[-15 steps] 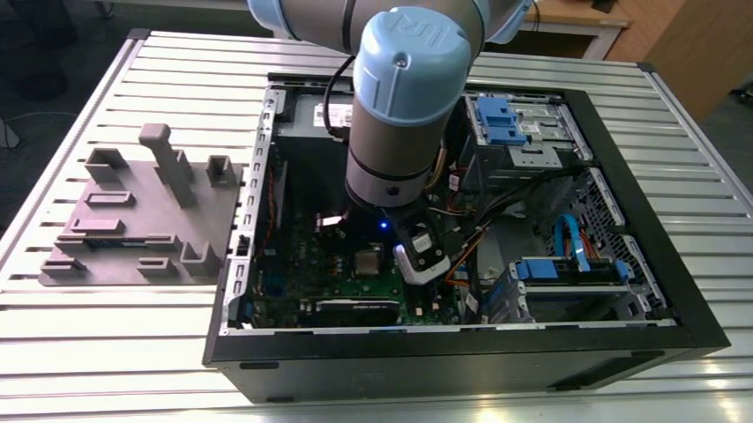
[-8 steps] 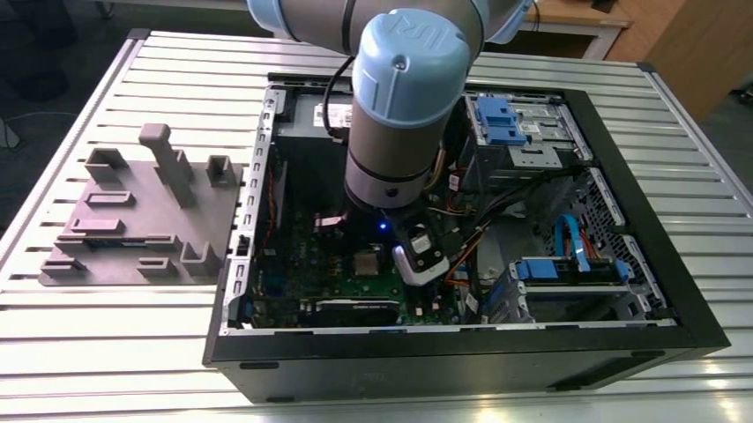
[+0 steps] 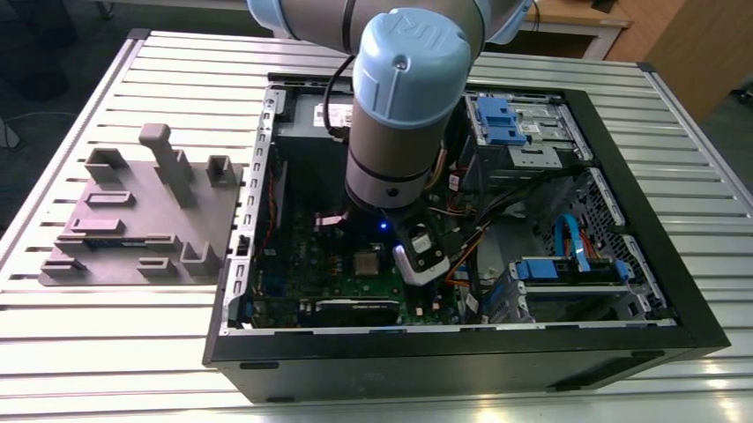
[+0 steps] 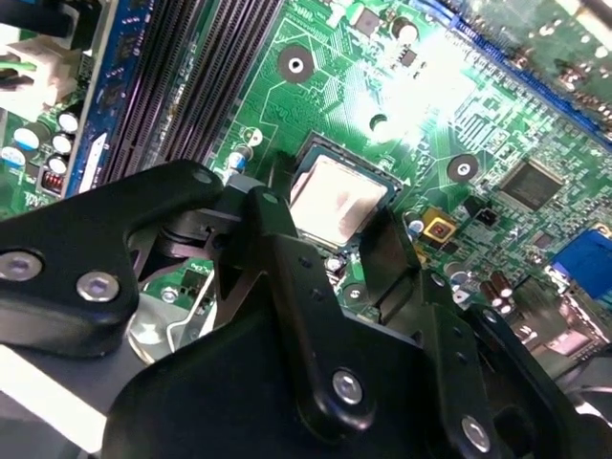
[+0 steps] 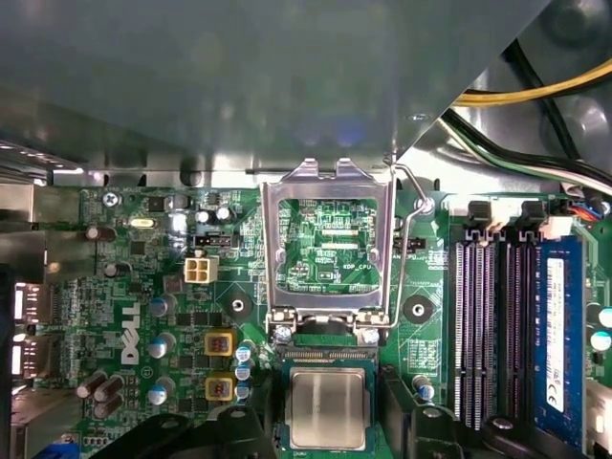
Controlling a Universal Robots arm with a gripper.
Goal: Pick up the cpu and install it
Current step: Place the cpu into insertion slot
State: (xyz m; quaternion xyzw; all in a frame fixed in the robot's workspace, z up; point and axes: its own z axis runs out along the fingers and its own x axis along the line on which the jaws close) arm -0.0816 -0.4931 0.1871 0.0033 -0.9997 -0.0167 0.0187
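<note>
Motherboard [image 5: 143,287] lies flat in the open computer case [image 3: 659,335], its socket bracket [image 5: 273,249] swung up so the cpu [image 5: 328,406] can sit in the socket. The end effector [image 4: 333,218] straddles the chip, closed, gripping its edges. A slatted metal counter [image 3: 141,352] carries the case and a grey fixture tray [image 3: 141,220].

There are two small yellow square components [image 5: 220,342], one shiny silver square cpu [image 5: 327,408] and one open metal socket bracket [image 5: 327,185].

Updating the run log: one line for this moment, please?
claw: closed on cpu | cpu: lying in socket | bracket: raised
</note>
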